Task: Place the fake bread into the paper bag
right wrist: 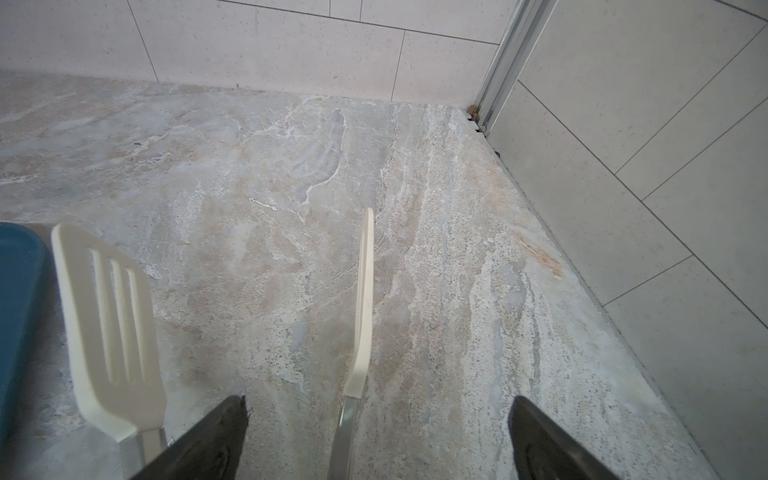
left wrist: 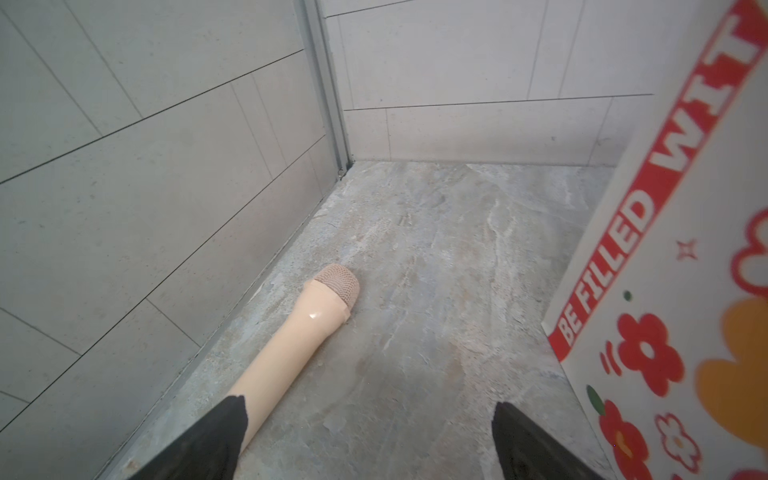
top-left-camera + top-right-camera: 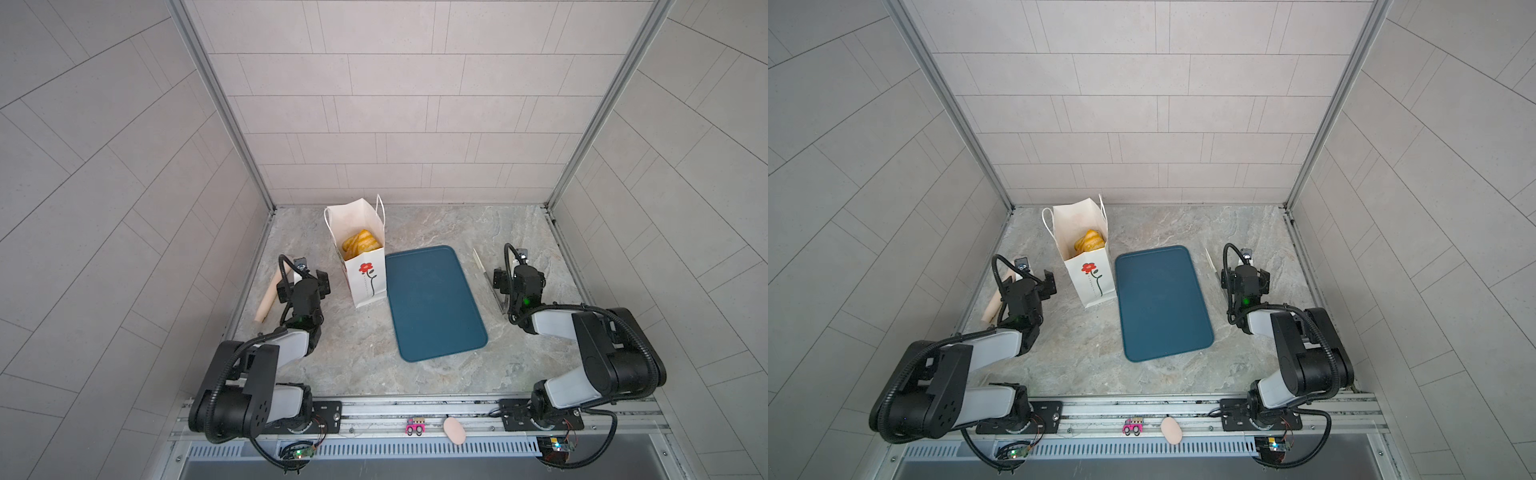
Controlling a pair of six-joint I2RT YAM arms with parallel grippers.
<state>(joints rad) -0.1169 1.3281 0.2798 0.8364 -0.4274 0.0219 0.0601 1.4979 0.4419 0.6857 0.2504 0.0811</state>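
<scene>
Glossy, ridged golden fake bread [image 3: 358, 243] (apparently several pieces) is seen piled inside the upright white paper bag [image 3: 365, 286], just beside a smooth teal tray [image 3: 434, 303]; the left gripper [image 2: 368, 403] is held wide and empty near a beige toy microphone [image 2: 291, 345]. The right gripper [image 1: 378, 399] is likewise spread, empty, over cream slotted tongs [image 1: 112, 324].
</scene>
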